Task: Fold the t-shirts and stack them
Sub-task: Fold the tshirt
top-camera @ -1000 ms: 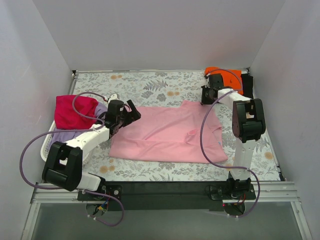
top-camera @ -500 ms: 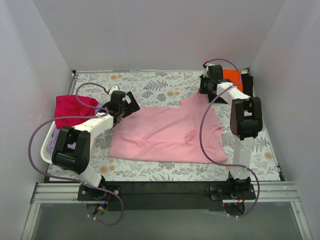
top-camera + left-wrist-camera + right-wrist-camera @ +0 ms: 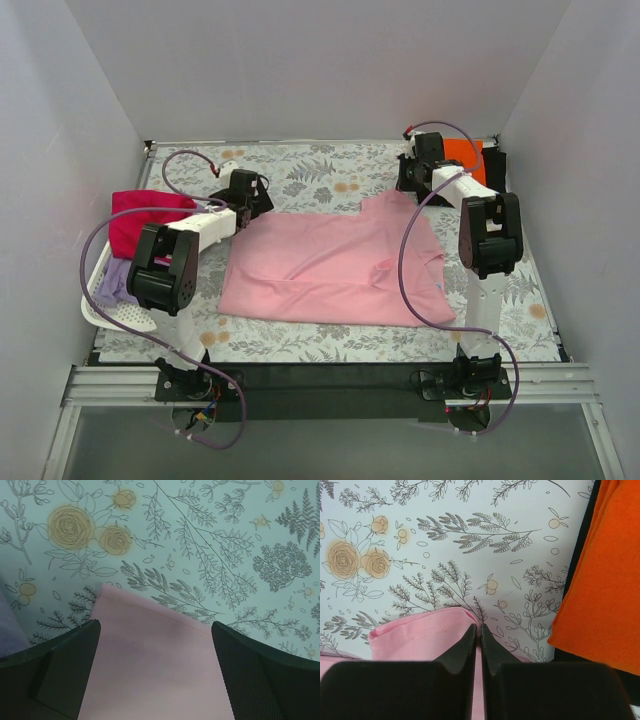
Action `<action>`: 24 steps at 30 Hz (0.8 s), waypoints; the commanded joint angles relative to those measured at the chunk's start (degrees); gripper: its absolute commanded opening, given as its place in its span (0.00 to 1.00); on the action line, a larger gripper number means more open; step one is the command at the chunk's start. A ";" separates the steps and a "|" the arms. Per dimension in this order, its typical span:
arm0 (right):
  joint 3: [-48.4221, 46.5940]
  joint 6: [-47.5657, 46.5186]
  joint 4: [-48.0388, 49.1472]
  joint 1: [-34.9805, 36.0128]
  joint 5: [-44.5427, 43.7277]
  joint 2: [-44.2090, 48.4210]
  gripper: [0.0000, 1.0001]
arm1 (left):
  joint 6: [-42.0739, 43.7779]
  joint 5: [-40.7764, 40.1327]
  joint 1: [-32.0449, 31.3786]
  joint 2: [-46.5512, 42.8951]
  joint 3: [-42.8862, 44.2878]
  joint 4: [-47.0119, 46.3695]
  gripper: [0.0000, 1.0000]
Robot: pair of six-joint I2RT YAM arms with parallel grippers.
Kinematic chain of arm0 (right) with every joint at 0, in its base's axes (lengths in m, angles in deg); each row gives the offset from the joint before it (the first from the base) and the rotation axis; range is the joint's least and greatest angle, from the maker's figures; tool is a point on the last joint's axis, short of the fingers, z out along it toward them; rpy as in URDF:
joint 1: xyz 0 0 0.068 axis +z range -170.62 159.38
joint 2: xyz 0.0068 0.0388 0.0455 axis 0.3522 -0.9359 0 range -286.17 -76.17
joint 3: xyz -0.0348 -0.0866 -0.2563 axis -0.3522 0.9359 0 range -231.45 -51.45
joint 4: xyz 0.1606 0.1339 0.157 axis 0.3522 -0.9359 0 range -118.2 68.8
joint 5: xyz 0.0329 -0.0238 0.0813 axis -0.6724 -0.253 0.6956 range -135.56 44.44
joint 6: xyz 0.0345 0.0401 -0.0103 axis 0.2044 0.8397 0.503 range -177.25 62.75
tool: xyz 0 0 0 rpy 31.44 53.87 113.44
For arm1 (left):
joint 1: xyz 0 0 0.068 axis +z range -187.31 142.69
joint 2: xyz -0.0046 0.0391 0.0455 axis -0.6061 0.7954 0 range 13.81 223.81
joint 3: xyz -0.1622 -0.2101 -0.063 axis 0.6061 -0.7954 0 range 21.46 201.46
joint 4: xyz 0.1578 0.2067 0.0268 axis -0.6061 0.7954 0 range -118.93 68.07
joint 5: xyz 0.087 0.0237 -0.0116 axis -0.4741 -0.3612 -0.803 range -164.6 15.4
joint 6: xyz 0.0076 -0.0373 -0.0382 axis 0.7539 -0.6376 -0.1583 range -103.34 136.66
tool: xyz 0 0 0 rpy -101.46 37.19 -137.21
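Note:
The light pink t-shirt lies spread flat in the middle of the table. My left gripper is open, its fingers astride the shirt's far left corner. My right gripper is shut on the shirt's far right edge, pinching a fold of pink cloth. The orange t-shirt lies folded at the far right, on top of a black one; it also shows in the right wrist view. The magenta-red t-shirt and the lavender one lie in the basket at the left.
A white plastic laundry basket stands at the table's left edge. The table has a floral cover. White walls close in the left, far and right sides.
My left gripper has moved away from me to the pink shirt's far left corner. My right gripper moved slightly farther with the pink cloth edge, then held still.

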 commanded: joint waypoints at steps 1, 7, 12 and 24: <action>-0.77 -0.85 1.22 0.06 0.96 0.63 0.01 | 1.11 -5.10 0.52 -0.64 1.45 0.87 0.85; -0.86 -0.94 1.13 0.06 1.31 0.37 0.01 | 1.02 -7.48 1.48 1.03 1.63 0.44 0.79; -0.86 -0.94 0.78 0.06 1.31 0.28 0.01 | 2.08 -8.01 1.75 4.45 3.65 -0.89 0.69; -0.95 -1.12 0.25 0.06 1.49 -0.42 0.01 | 1.20 -8.89 3.15 6.30 3.91 -1.94 0.43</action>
